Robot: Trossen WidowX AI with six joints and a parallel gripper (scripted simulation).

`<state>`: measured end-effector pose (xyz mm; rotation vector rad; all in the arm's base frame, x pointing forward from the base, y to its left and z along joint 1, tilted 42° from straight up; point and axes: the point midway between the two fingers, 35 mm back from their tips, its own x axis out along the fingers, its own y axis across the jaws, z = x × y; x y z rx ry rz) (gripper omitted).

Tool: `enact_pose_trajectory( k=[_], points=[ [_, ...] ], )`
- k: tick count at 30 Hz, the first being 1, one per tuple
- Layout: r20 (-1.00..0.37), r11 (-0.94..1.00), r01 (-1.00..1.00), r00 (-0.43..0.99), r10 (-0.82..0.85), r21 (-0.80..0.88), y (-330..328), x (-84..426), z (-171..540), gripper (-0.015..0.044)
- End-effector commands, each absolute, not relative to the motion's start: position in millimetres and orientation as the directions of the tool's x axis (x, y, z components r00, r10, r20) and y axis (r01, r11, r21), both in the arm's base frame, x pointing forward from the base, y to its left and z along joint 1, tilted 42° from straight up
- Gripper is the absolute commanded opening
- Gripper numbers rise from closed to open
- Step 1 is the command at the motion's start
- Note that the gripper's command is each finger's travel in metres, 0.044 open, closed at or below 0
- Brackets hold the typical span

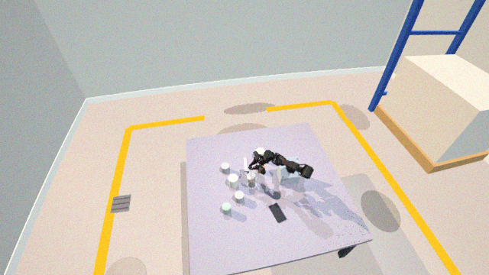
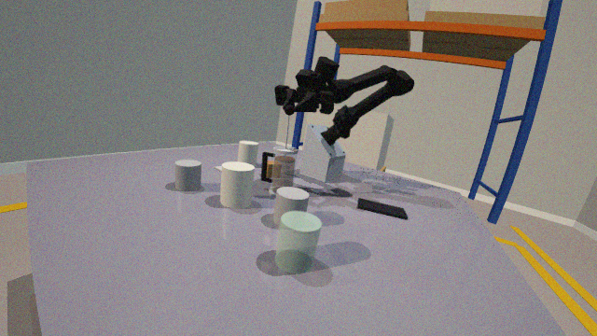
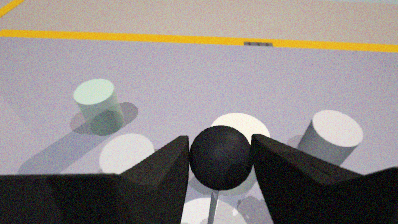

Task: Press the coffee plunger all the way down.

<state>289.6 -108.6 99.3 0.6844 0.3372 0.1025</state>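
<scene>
The coffee press [image 1: 251, 181] [image 2: 284, 174] stands upright on the table, a clear cylinder with brown contents and a pale lid [image 3: 207, 214]. Its thin plunger rod [image 2: 287, 133] [image 3: 213, 206] rises high above the lid and ends in a round black knob [image 3: 221, 170]. My gripper [image 2: 289, 106] [image 3: 219, 144] is above the press and shut on that knob, one finger on each side in the wrist view. In the top view the fingers are too small to make out the grip.
A green cup [image 1: 226, 208] [image 2: 298, 243] [image 3: 95, 92], a cream cup [image 1: 232, 180] [image 2: 237, 185] and a grey cup [image 1: 225, 168] [image 2: 187, 175] [image 3: 337, 130] stand near the press, with other pale cups. A black slab [image 1: 277, 212] [image 2: 382, 208] and a pale blue block [image 2: 322, 161] also lie on the table.
</scene>
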Motion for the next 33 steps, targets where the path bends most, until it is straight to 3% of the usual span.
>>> enact_pose_trajectory(
  k=[1, 33],
  points=[
    [-0.306, 0.753, 0.035, 0.925, 0.224, 0.657, -95.9, 288.8, 78.7, 0.0117],
    [-0.296, 0.749, 0.032, 0.929, 0.223, 0.662, -63.3, 307.6, 41.1, 0.0117]
  ],
)
